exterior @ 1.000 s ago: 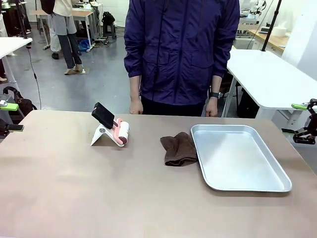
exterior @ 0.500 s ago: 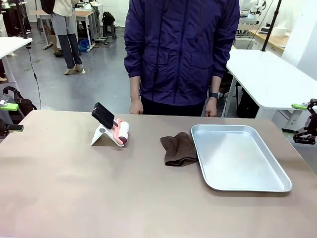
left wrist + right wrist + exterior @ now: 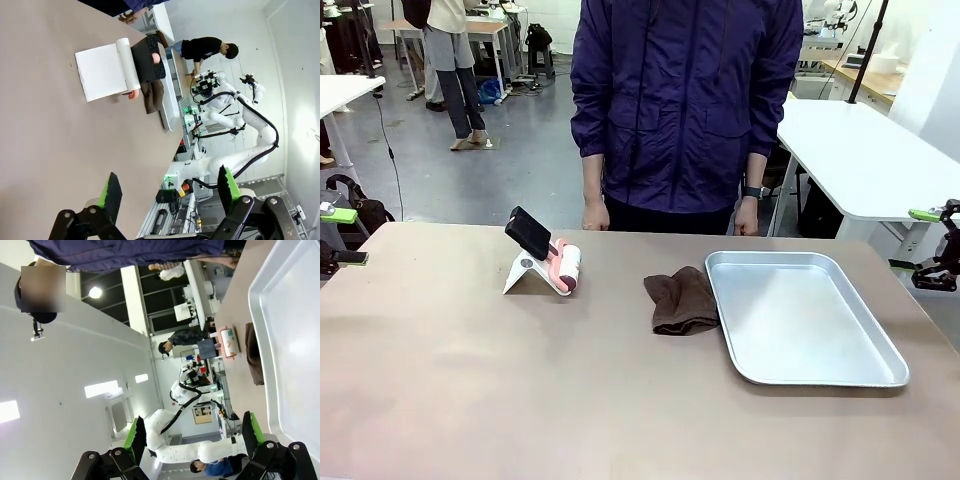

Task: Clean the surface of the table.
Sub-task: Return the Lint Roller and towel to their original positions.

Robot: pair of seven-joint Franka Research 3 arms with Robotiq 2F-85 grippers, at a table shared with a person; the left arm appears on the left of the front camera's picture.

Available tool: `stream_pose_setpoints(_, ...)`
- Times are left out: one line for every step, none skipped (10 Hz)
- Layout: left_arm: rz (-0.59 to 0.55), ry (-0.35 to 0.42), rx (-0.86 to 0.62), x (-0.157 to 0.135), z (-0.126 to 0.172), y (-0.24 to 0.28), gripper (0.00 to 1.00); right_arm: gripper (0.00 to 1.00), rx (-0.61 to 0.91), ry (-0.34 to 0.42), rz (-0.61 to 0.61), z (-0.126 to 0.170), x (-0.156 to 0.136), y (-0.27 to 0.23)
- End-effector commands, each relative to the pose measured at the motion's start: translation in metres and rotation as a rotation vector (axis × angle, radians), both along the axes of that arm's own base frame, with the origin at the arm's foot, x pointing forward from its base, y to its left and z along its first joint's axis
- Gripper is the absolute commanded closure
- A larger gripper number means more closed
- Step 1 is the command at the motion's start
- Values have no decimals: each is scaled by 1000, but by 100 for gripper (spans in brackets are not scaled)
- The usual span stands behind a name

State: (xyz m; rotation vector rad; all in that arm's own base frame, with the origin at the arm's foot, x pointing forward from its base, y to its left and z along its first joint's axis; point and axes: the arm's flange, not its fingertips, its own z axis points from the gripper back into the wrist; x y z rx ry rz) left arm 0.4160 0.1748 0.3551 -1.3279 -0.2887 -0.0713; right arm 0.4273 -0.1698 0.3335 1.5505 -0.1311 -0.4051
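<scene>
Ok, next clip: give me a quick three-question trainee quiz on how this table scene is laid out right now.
1. True or false: the brown cloth lies inside the metal tray.
2. Multiple choice: the lint roller rests on A) the tray, B) a white stand, C) the cloth.
3. Short answer: how do the left gripper and right gripper stand, and is either touching the table?

Key:
1. False: it lies on the table against the tray's left rim.
2. B.
3. Both are open and empty, at the table's sides, touching nothing on it; the person's hands hang at the far edge.
</scene>
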Motion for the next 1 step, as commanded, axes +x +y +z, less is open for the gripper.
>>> stream_pose_setpoints(-4,-7,4,-3,2,0,0,0,-4,2,5,4,-5,1)
